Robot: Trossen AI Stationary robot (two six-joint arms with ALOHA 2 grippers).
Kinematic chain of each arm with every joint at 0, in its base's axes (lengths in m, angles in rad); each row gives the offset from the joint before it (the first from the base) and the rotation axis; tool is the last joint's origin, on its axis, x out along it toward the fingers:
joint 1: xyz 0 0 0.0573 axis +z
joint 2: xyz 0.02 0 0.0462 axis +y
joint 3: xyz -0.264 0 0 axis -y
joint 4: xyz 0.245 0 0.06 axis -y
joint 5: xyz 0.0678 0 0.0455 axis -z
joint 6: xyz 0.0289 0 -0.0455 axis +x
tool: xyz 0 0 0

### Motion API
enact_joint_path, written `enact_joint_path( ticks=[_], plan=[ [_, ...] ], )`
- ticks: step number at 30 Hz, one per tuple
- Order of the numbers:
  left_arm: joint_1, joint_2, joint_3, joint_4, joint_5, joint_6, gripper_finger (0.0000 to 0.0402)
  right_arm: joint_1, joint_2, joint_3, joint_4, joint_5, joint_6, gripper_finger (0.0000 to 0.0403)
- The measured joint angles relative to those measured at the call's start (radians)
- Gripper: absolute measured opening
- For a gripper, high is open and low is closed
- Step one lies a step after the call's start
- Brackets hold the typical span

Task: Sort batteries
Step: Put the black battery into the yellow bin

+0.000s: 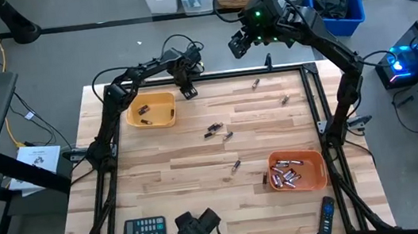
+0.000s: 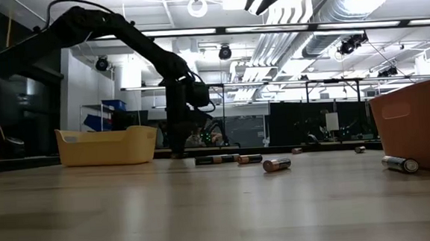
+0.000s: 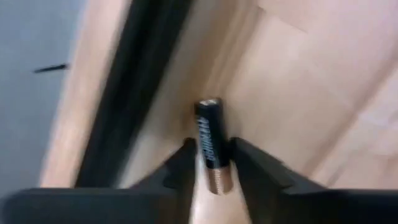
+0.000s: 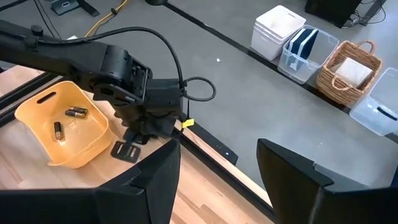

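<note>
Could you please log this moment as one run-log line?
left gripper: shut on battery, far table edge beside yellow bin | right gripper: open, raised

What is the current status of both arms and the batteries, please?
Left gripper shut on battery at table's far edge. Right gripper open, raised beyond it. Nothing blocking.

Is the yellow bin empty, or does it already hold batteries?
Not empty: the yellow bin holds three batteries, seen lying inside in the right wrist view.
</note>
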Motion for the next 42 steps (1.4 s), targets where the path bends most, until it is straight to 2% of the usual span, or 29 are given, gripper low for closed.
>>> enact_joint_path(
  ticks=[2, 3, 7, 9, 12, 15, 19, 24, 26, 29, 31, 33, 36, 39, 42],
  plan=[
    [-0.004, -0.005, 0.0, -0.025, 0.038, -0.037, 0.0034, 0.0, 0.0, 0.0, 0.0, 0.0, -0.008, 0.0206],
    [-0.002, -0.012, -0.004, -0.038, 0.082, -0.069, 0.0029, 0.0, 0.0, 0.0, 0.0, 0.0, -0.018, 0.0206],
    [-0.021, -0.067, -0.012, -0.049, 0.151, -0.118, 0.0029, -0.005, 0.0, 0.0, 0.002, 0.0, -0.046, 0.0206],
    [-0.037, -0.133, -0.009, -0.037, 0.169, -0.12, 0.0029, -0.013, 0.0, 0.0, 0.004, -0.001, -0.059, 0.0206],
    [-0.054, -0.249, -0.027, -0.015, 0.25, -0.146, 0.0029, -0.03, 0.0, 0.0, 0.004, 0.0, -0.079, 0.0206],
    [-0.087, -0.379, -0.093, 0.026, 0.319, -0.198, 0.0029, -0.048, 0.0, 0.0, -0.002, -0.011, -0.08, 0.0206],
    [-0.148, -0.599, -0.255, 0.111, 0.344, -0.285, 0.0029, -0.071, 0.0, 0.0, -0.006, -0.075, -0.112, 0.0206],
    [-0.221, -0.913, -0.554, 0.241, 0.268, -0.464, 0.0029, -0.095, 0.0, 0.0, -0.003, -0.1, -0.15, 0.0206],
    [-0.251, -1.042, -0.673, 0.254, 0.169, -0.538, 0.0029, -0.107, 0.0, 0.0, -0.002, -0.113, -0.157, 0.0206],
    [-0.272, -1.187, -0.828, 0.219, -0.037, -0.633, 0.0029, -0.124, 0.0, 0.0, 0.011, -0.153, -0.162, 0.0206],
    [-0.271, -1.252, -0.9, 0.208, -0.108, -0.689, 0.0029, -0.134, 0.0, 0.0, 0.021, -0.165, -0.169, 0.0206],
    [-0.261, -1.283, -0.94, 0.198, -0.125, -0.71, 0.0046, -0.14, 0.0, 0.0, 0.027, -0.172, -0.169, 0.0206],
    [-0.253, -1.28, -0.961, 0.195, -0.129, -0.675, 0.0105, -0.144, 0.0, 0.0, 0.027, -0.178, -0.169, 0.0206],
    [-0.253, -1.272, -0.945, 0.251, -0.119, -0.633, 0.0171, -0.144, -0.009, -0.001, 0.028, -0.178, -0.167, 0.0206],
    [-0.254, -1.255, -0.901, 0.293, -0.114, -0.597, 0.0219, -0.144, -0.035, -0.001, 0.041, -0.18, -0.138, 0.0206]
  ],
)
